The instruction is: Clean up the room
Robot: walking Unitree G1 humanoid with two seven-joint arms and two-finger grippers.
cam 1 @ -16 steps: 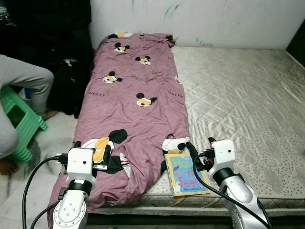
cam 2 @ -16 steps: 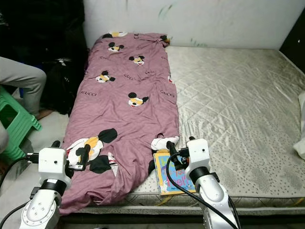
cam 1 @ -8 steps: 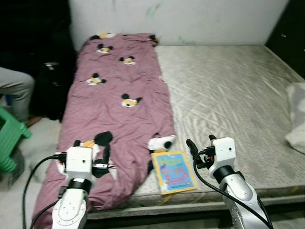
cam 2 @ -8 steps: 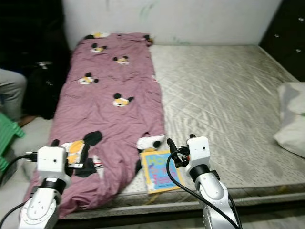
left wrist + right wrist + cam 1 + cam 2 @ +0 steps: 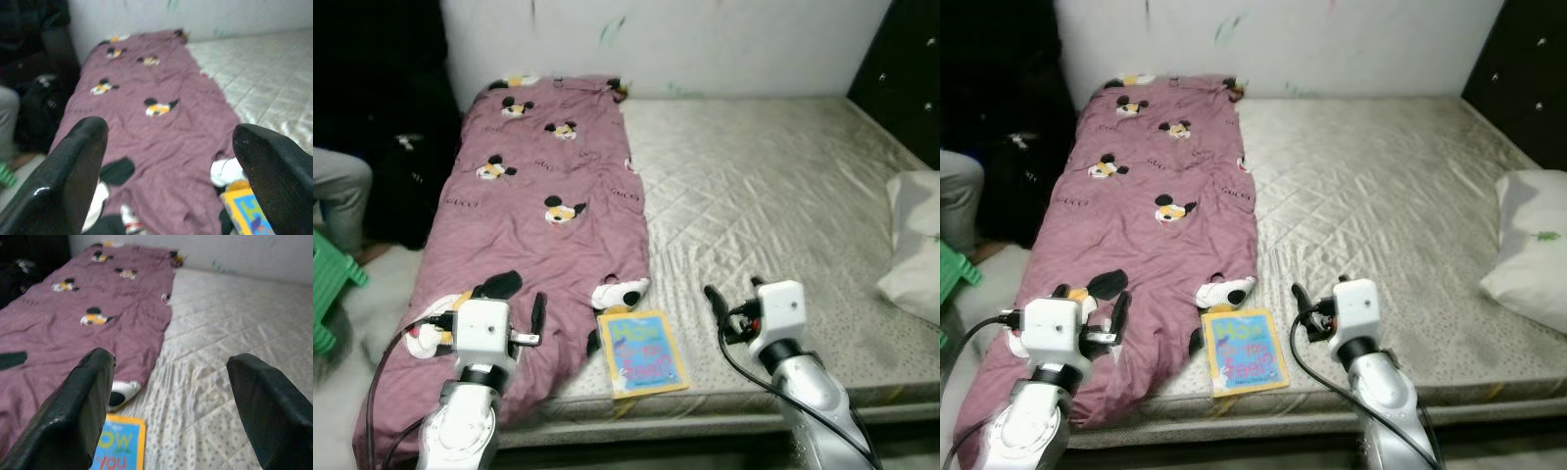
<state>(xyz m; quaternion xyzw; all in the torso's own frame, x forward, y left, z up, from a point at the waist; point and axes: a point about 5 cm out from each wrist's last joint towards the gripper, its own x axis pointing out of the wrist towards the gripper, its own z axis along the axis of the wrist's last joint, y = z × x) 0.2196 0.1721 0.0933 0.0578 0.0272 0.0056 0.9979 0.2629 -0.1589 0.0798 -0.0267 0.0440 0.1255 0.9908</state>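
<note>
A purple blanket (image 5: 538, 196) printed with cartoon mice covers the left strip of a bare quilted mattress (image 5: 773, 186) and hangs over its near edge. A blue and yellow picture book (image 5: 641, 352) lies flat at the mattress's near edge, just right of the blanket's end. My left gripper (image 5: 504, 302) is open over the blanket's near end, with nothing between its fingers. My right gripper (image 5: 732, 290) is open above the bare mattress, a little right of the book. The left wrist view looks along the blanket (image 5: 146, 127) with the book's corner (image 5: 242, 210) low down.
A white pillow (image 5: 913, 245) lies at the mattress's right edge, by a dark headboard (image 5: 911, 69). On the floor to the left are a black bag (image 5: 406, 186), a green stool (image 5: 333, 284) and a seated person's grey trouser leg (image 5: 337, 191). A white wall runs behind.
The camera has swung to the right: the pillow and headboard have come into view, and the stool and person have slid toward the left edge. Both grippers stay open and held the same.
</note>
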